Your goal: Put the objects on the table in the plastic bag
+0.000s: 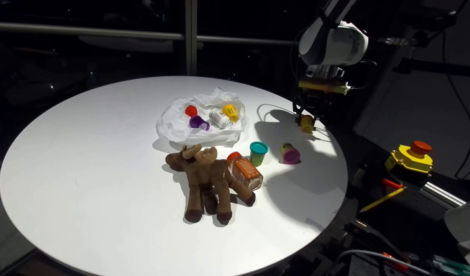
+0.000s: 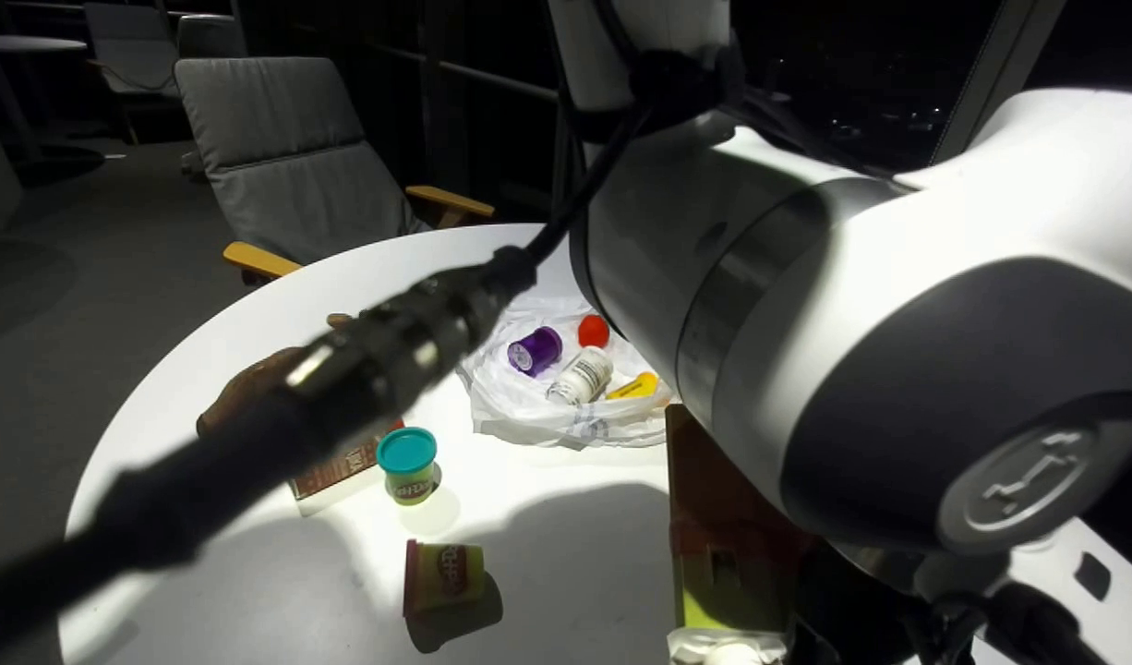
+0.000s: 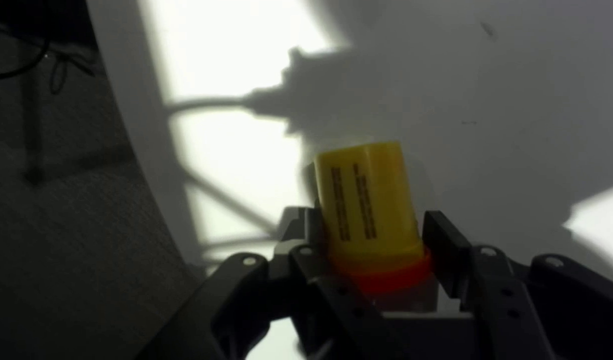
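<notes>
Gripper (image 3: pixel 371 232) pinches yellow tub (image 3: pixel 369 202) near edge of table (image 1: pixel 104 165); should firm up, lift straight, then lower well inside rim of plastic bag (image 1: pixel 177 131) before release.

You have a yellow box (image 1: pixel 407 160) with a red button (image 1: pixel 421 147), a yellow pencil (image 1: pixel 383 199) near it. In an exterior view, you see a grey chair (image 2: pixel 275 152) with wooden armrests (image 2: pixel 261 259) and, farther back, another chair (image 2: pixel 127 54) and a white table (image 2: pixel 26 43).
</notes>
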